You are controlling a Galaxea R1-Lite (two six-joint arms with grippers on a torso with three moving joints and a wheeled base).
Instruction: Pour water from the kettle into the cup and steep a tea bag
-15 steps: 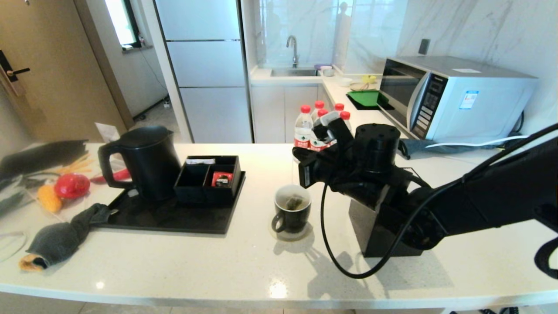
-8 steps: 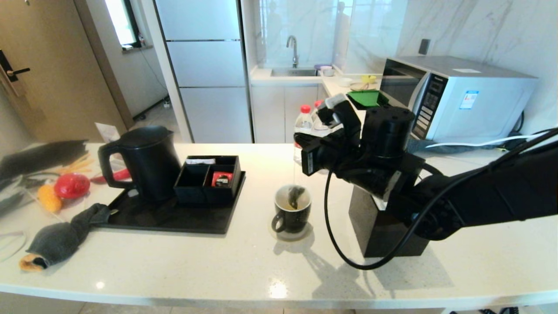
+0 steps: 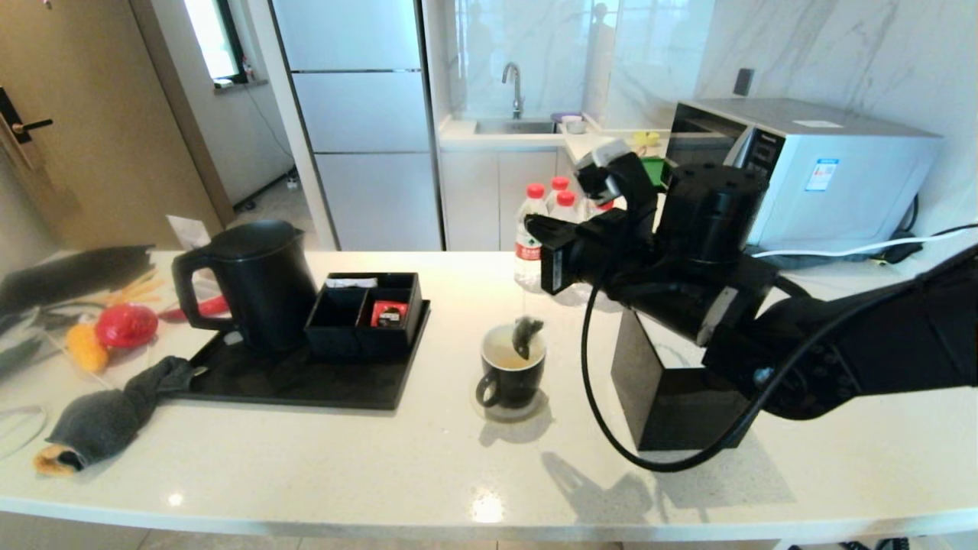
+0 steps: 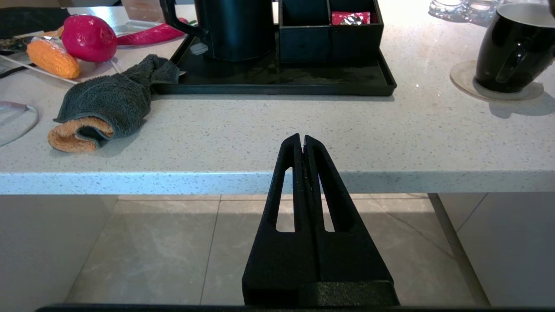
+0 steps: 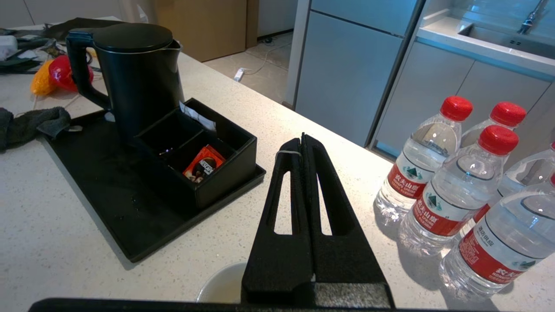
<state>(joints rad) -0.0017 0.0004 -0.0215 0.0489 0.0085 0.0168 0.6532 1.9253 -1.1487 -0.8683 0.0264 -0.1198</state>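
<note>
The black cup [image 3: 510, 380] stands on a round coaster at mid-counter, with pale water [image 3: 500, 357] inside. The grey-green tea bag [image 3: 526, 334] hangs on its thin string over the cup's mouth, mostly above the rim. High above it my right gripper [image 3: 531, 224] is shut on the string; a white loop of it crosses one finger [image 5: 288, 152]. The cup's white rim [image 5: 223, 286] shows below that gripper. The black kettle [image 3: 256, 283] stands on the tray, lid closed. My left gripper [image 4: 302, 138] is shut and holds nothing, parked low before the counter's front edge.
A black tray [image 3: 306, 386] carries a compartment box [image 3: 367, 313] with a red packet [image 3: 390, 313]. Red-capped bottles [image 3: 535, 229] stand behind the cup. A black cube box [image 3: 672, 405] sits right of it. A grey towel [image 3: 107, 416] and vegetables lie left; a microwave [image 3: 802, 168] stands at back right.
My right gripper has risen and shifted slightly right, drawing the tea bag up out of the water to rim level. The left arm has not moved.
</note>
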